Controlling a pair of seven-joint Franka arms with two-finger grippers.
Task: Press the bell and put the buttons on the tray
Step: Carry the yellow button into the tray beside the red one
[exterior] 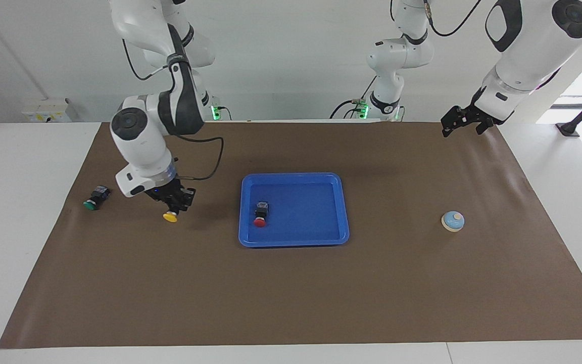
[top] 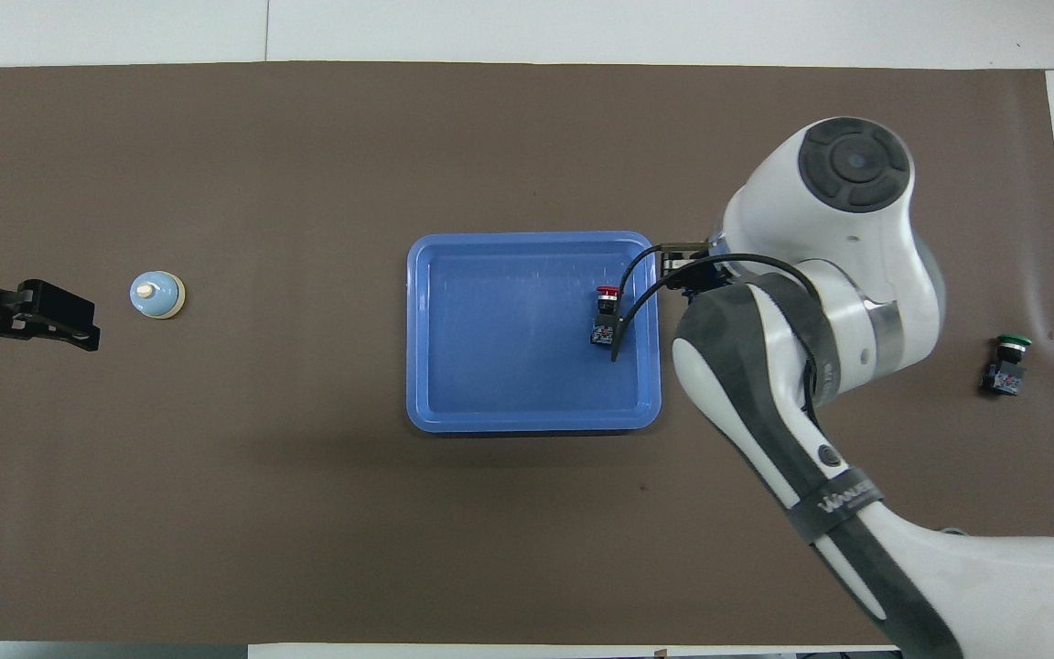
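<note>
right claw (exterior: 174,206), yellow button (exterior: 170,217) gripped (airborne)

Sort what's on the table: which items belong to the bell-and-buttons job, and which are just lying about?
Job:
bell
tray
red button, in tray
yellow button, held by right gripper
green button, on the mat
left gripper, open, waiting

Lying about:
brown mat only

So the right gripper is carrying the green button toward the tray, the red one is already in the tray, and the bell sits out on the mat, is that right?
Not quite: the right gripper carries the yellow button, as the facing view shows. The green button lies on the mat. The red button is in the tray, the bell on the mat.
</note>
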